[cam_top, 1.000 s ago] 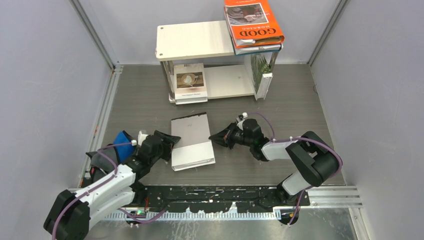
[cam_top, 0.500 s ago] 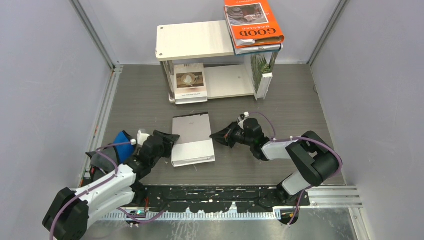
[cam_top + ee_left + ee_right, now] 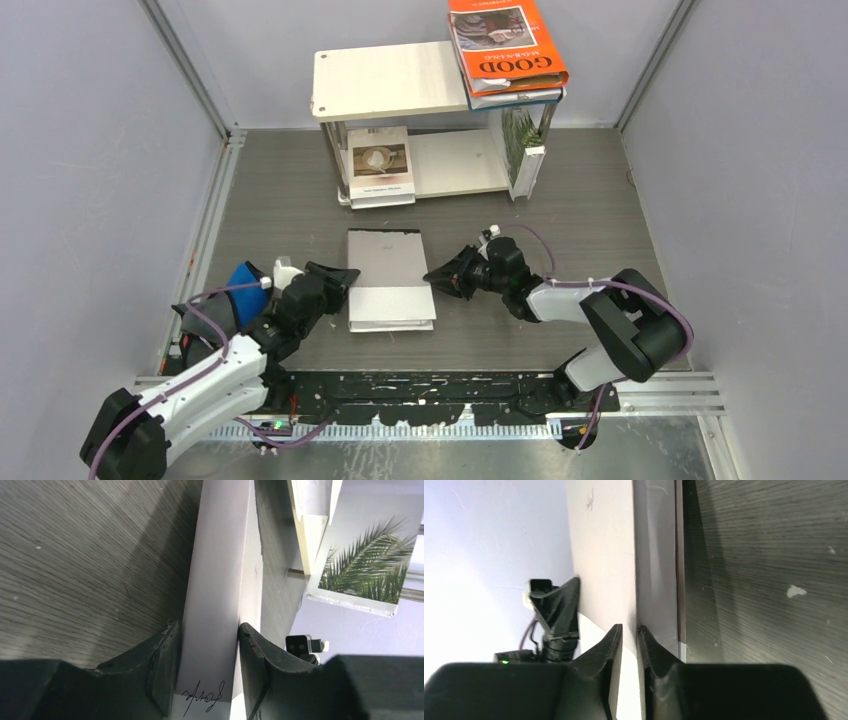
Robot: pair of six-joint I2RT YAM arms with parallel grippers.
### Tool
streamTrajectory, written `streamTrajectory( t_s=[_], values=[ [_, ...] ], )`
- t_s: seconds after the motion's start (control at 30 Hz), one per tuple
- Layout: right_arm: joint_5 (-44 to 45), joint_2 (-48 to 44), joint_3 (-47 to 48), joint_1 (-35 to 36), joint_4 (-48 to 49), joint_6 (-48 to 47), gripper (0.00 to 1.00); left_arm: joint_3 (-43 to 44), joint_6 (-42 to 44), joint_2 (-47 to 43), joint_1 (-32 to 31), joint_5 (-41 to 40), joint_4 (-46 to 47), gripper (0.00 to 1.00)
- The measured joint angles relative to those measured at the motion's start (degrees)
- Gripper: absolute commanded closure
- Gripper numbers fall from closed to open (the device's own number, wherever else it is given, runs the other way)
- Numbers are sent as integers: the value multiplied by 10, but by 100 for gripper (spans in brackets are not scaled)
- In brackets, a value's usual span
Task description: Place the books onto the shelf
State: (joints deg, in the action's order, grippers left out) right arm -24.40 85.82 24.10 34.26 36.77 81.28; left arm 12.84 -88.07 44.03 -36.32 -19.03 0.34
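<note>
One grey-white book [image 3: 388, 275], left end effector [image 3: 347, 279] gripping it, right end effector [image 3: 432, 277] barely parted

My left arm [image 3: 215, 372] lies low, angled right, and the left end effector [image 3: 209, 630] pinches the plain grey-white book [image 3: 385, 262] at its edge. My right arm [image 3: 600, 305] folds back leftward; the right end effector [image 3: 630, 629] has its fingers [image 3: 610, 647] parted a crack.

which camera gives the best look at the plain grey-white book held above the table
Top external: the plain grey-white book shows whole, held above the table. The left wrist view shows only its edge between the left fingers; the right wrist view shows a close strip of cover.
</note>
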Motion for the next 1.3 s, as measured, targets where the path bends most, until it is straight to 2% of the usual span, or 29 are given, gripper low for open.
streamTrajectory(
  t_s=[0.1,0.33,1.0,1.3],
  values=[
    [5,-34,1,1,-56,-35,64,9,0,-17,-9,2,-14,63],
    [17,-80,13,4,-141,-96,59,47,3,-19,-25,8,-35,64],
    [57,-82,14,0,-188,-127,58,134,56,104,-59,11,-19,66],
    [61,-107,12,0,-224,-145,46,191,76,110,-104,-7,-84,74]
  ],
)
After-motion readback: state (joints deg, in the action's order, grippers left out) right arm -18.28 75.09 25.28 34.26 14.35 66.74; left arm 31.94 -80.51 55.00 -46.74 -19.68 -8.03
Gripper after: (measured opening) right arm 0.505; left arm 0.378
